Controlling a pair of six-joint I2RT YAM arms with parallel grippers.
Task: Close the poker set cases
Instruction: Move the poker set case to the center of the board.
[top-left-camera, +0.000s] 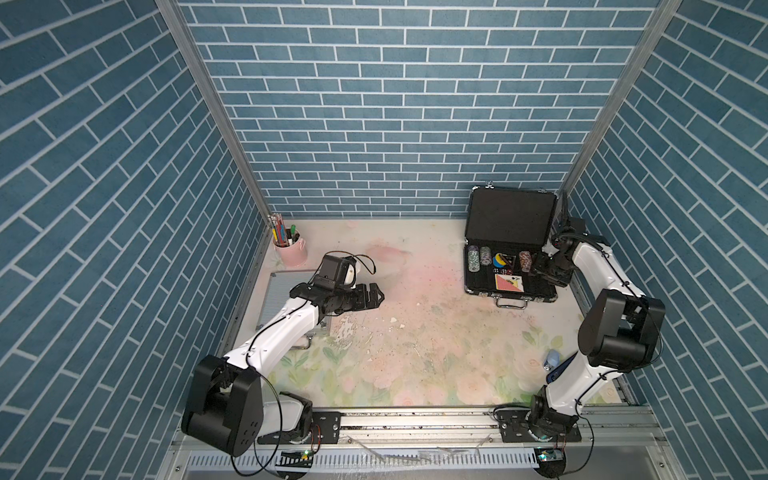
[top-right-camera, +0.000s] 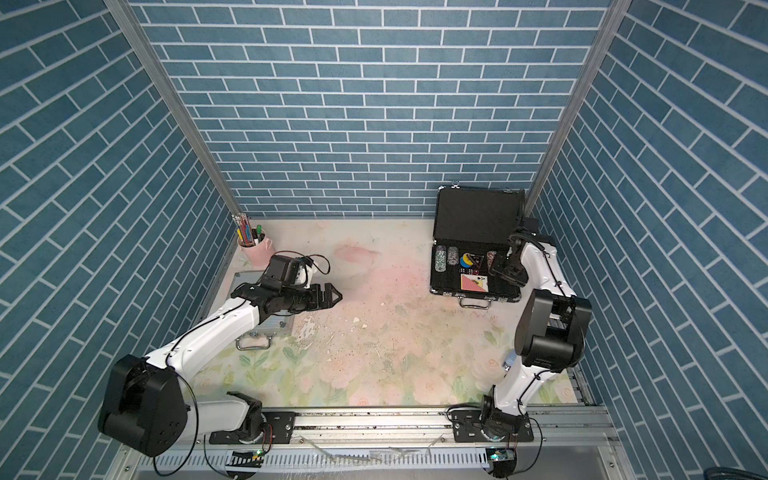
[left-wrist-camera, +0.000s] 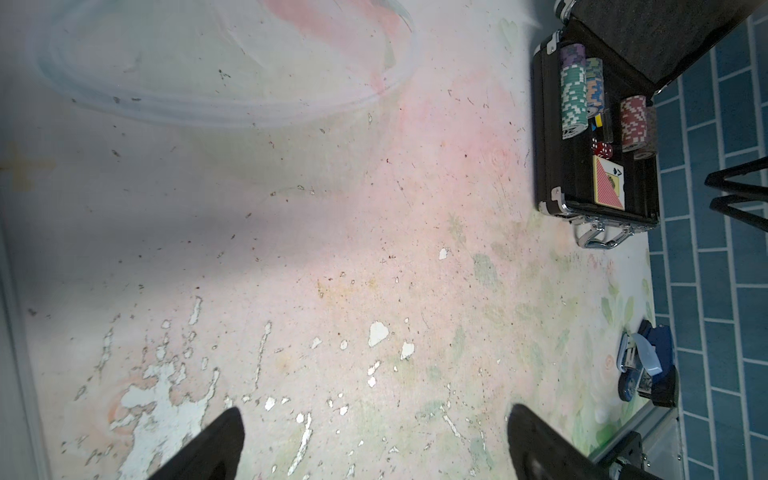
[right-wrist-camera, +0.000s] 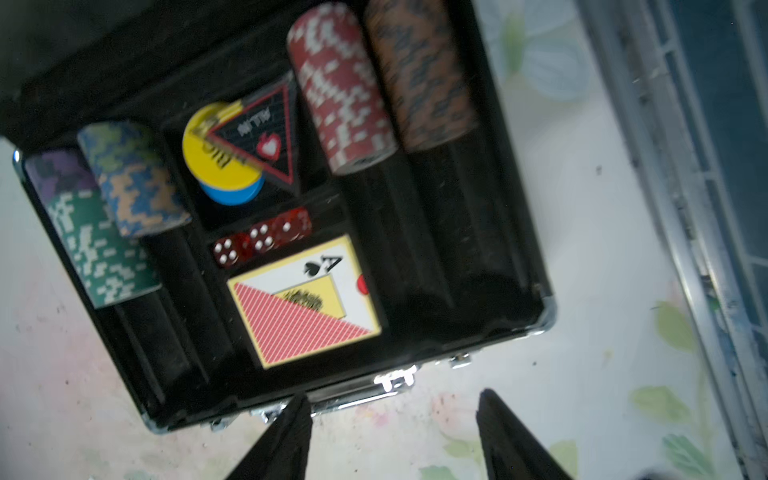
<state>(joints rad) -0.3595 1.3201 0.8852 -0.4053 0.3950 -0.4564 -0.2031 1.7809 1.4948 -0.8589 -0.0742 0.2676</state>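
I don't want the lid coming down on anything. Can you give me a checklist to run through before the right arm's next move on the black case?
1. Silver case closed: ok, its lid lies flat; whether the latches are fastened, cannot tell.
2. Black case closed: not ok, its lid stands upright.
3. Right gripper free: ok, jaws apart, nothing held, near the case's right side.
4. Left gripper out of the way: ok, open and empty over the table.
5. Chips, dice and card deck seated inside: ok, nothing overhangs the case.
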